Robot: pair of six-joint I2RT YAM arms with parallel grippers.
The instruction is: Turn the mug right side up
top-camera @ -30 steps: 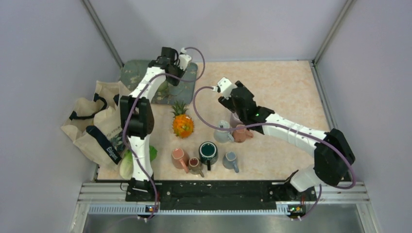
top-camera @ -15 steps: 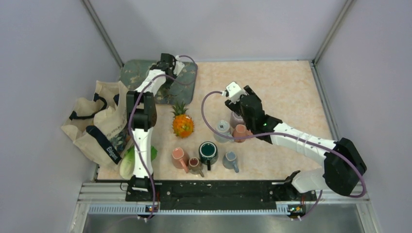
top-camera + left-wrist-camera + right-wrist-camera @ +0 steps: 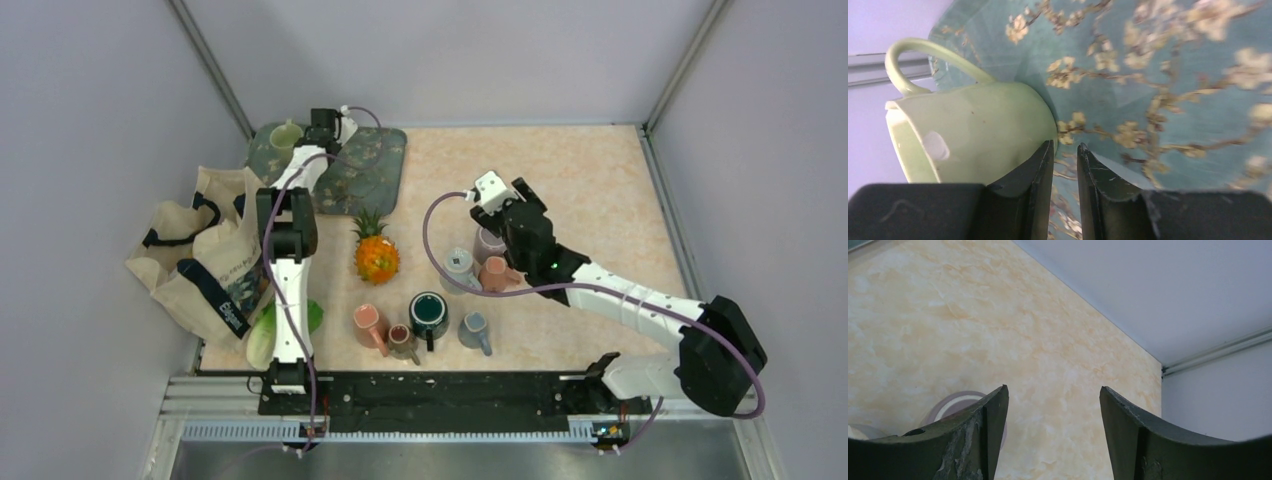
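Note:
A pale green mug (image 3: 285,133) stands on the floral mat (image 3: 365,165) at the back left, its opening facing up in the top view. In the left wrist view the mug (image 3: 973,130) fills the left side, handle at the top. My left gripper (image 3: 322,125) (image 3: 1065,145) is beside it, jaws nearly together with only mat (image 3: 1158,75) between them; the left finger rests against the mug's outer wall. My right gripper (image 3: 515,205) (image 3: 1053,390) is open and empty above the table, over a mauve mug (image 3: 955,407).
Several mugs cluster mid-table: grey (image 3: 458,265), salmon (image 3: 495,272), mauve (image 3: 488,243), dark green (image 3: 429,313), pink (image 3: 370,325), brown (image 3: 402,340), blue-grey (image 3: 474,328). A pineapple (image 3: 375,255) stands near them. A tote bag (image 3: 200,260) and lettuce (image 3: 265,335) lie at the left.
My left arm has swung toward the back left corner of the mat, and the green mug now shows uncovered there. My right arm has shifted slightly right.

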